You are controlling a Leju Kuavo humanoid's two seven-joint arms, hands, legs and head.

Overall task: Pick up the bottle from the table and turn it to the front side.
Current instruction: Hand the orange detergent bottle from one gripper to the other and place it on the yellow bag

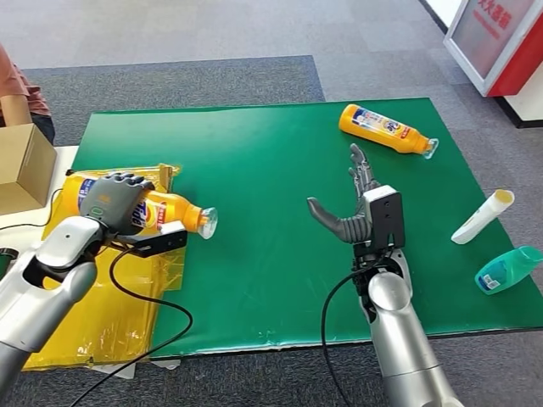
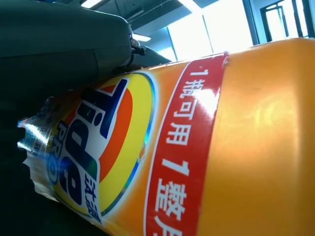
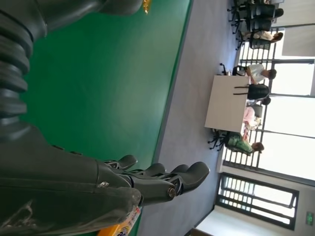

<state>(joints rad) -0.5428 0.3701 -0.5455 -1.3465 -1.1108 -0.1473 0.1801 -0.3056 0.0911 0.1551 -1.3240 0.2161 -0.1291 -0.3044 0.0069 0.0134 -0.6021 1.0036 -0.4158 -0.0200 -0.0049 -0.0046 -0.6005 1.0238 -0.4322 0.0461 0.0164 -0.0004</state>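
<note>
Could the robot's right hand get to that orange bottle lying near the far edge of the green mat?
Probably yes. The right hand is open and holds nothing, and the orange bottle lies just beyond its fingertips, with only bare green mat between them.

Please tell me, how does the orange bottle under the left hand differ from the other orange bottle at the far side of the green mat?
The near orange bottle is gripped by the left hand above yellow plastic sheet; the far orange bottle lies free on the green mat, beyond the open right hand. The near bottle points its cap to the right, almost level; the far bottle slants, cap toward the mat's right edge. Both are orange, labelled, and lying on their sides.
</note>
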